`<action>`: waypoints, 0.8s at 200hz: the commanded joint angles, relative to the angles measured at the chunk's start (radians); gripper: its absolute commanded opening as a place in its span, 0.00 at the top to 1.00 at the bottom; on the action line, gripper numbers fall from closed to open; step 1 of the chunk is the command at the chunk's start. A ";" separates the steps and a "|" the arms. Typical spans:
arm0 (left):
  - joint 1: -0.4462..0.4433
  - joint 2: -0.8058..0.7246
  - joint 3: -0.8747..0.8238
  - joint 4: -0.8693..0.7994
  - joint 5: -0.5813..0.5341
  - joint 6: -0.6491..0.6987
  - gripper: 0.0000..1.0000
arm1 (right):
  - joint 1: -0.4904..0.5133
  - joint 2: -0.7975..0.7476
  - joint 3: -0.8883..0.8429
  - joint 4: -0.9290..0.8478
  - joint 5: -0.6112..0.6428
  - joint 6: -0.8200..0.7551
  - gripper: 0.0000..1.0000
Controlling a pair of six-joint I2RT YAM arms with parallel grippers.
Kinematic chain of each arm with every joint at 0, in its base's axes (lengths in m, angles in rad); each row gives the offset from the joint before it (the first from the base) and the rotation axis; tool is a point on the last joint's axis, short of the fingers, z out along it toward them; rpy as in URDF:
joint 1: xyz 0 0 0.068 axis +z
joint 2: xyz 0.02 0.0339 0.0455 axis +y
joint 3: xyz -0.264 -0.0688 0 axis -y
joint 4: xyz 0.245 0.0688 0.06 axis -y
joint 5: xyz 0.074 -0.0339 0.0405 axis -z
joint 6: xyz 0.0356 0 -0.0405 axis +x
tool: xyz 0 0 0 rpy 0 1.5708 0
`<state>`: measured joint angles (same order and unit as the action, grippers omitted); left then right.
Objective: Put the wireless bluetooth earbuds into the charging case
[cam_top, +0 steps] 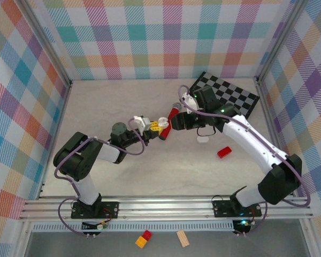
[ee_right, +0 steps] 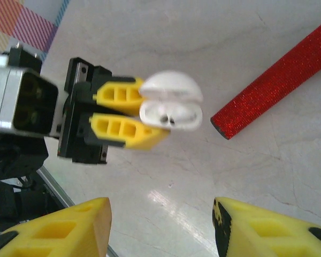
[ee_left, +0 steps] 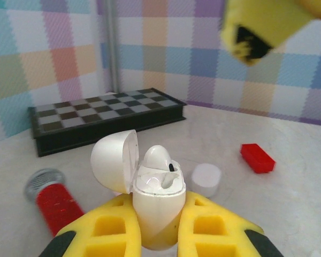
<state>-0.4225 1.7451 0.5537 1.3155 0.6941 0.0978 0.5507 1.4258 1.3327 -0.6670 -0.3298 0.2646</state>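
Left fingers [ee_left: 109,230] clamp open charging case [ee_left: 159,206], earbud [ee_left: 158,156] seated inside; right fingers [ee_right: 267,235] spread, apart from case.

Nothing to read at this moment: no text, label, brand, number or sign comes through legibly on any surface, not even on the charging case [ee_left: 159,209] seen up close.
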 commanded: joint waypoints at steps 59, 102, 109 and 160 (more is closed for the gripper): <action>0.243 -0.049 0.030 0.047 -0.083 -0.193 1.00 | 0.108 0.267 0.080 0.020 0.123 0.046 0.46; 0.368 -0.024 0.070 0.045 -0.170 -0.310 1.00 | 0.214 0.439 0.209 -0.006 0.287 0.009 0.46; 0.391 -0.019 0.074 0.045 -0.173 -0.325 1.00 | 0.229 0.464 0.225 -0.004 0.301 0.004 0.46; 0.482 -0.036 0.071 0.044 -0.225 -0.354 1.00 | 0.324 0.684 0.398 -0.052 0.386 -0.020 0.49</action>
<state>0.0296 1.7138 0.6113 1.3155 0.4942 -0.2207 0.8425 2.0228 1.6459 -0.6640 -0.0044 0.2733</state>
